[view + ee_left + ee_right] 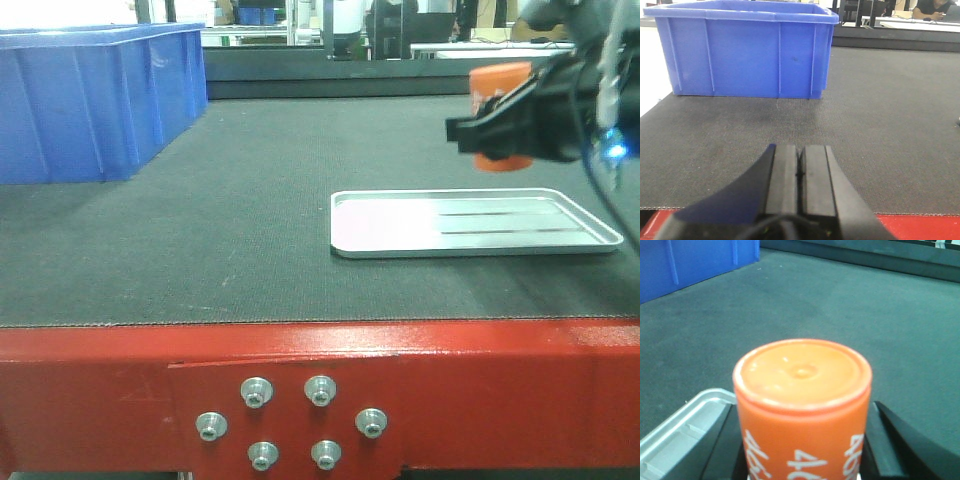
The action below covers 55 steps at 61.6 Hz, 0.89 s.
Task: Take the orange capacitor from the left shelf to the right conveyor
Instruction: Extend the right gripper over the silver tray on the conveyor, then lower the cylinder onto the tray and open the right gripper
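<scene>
Six silver bolts on the red frame edge sat closest to the front cam, w/ the right conveyor stretching back behind them. You had the orange capacitor clamped upright in the right gripper, held in the air above the belt, near the far right corner of the silver tray; the wrist cam showed the tray's corner just below and left of the cylinder. Your left gripper sat idle low over the belt's front edge, jaws pressed together on nothing, w/ the blue bin ahead of it. My read: pickup was done and you were in the carry/place step. Next move would call for lowering it straight down, keeping it vertical so it wouldn't tip on release. Capacitor looked like a smooth orange cylinder, flat top w/ a small centre dimple and raised rim, white digits on its side, partly cut off in the wrist view.
</scene>
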Available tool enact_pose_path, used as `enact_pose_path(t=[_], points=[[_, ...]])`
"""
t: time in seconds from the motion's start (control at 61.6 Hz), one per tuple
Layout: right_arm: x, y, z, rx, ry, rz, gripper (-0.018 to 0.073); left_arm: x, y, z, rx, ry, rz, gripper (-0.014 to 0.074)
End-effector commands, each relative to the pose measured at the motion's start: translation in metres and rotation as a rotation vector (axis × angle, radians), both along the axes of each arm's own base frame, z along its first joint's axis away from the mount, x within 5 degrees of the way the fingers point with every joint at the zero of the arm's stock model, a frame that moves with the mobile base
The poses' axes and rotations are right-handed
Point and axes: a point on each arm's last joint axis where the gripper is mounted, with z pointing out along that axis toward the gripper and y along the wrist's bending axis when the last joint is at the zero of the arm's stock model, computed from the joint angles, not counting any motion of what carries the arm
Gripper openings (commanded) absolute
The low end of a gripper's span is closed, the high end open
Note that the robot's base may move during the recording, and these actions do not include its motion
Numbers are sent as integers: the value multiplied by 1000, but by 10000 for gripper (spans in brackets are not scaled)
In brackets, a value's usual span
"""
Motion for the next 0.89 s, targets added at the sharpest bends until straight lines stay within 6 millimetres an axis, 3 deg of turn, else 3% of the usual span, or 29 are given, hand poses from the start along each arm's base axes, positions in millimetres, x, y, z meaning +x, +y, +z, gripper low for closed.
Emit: enact_pose_path(t=[0.0,0.211,0.6,0.665,0.779,0.876], points=[[5,4,20,59,-182,25,57,-1,1,10,-12,-105,9,-127],[10,5,-1,57,-141,28,57,-1,1,10,-12,-105,9,-127],[11,5,-7,43,-101,24,82,-1,1,10,-12,-105,9,-127],[11,5,-8,39,-90,23,165,-1,1,10,-12,-105,9,-127],[11,5,-8,39,-91,23,460,-1,1,10,-12,-105,9,-127],[11,5,-8,39,-90,23,639,-1,1,10,-12,-105,9,-127]])
